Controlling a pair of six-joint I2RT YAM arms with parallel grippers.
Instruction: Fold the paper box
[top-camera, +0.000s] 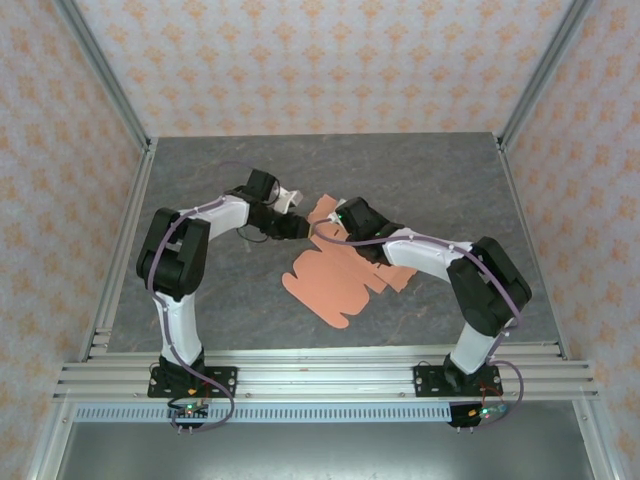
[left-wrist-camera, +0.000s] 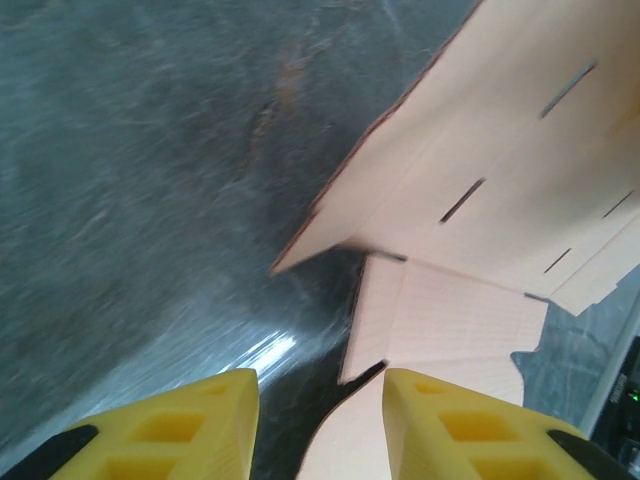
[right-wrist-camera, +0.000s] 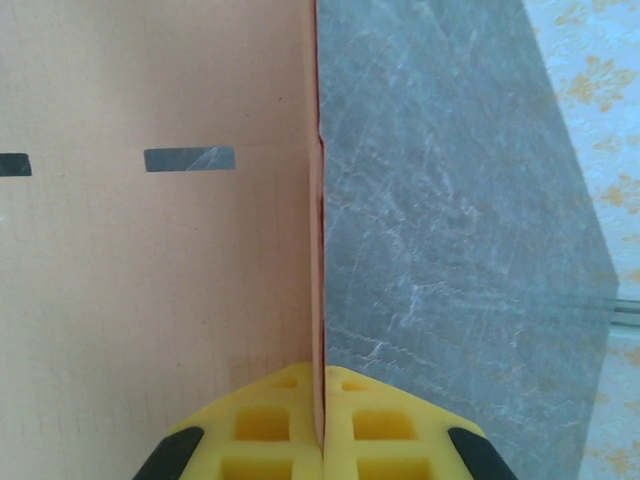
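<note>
Paper box (right-wrist-camera: 150, 300) flat, edge in right tool (right-wrist-camera: 322, 378)

Top cam sits high behind the arm bases, looking down on the whole worktop (top-camera: 420, 180). Wrist cams ride really close, peeking past the left gripper (left-wrist-camera: 320, 380) and right gripper (right-wrist-camera: 322, 374); all three catch the paper box (top-camera: 332, 290).

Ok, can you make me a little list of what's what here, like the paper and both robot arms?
paper box: orange cut-out sheet, mostly flat, no box yet
table: grey, the sheet lies on it
left arm: jaws apart, by a flap of the sheet
right arm: jaws shut on the sheet's edge
</note>
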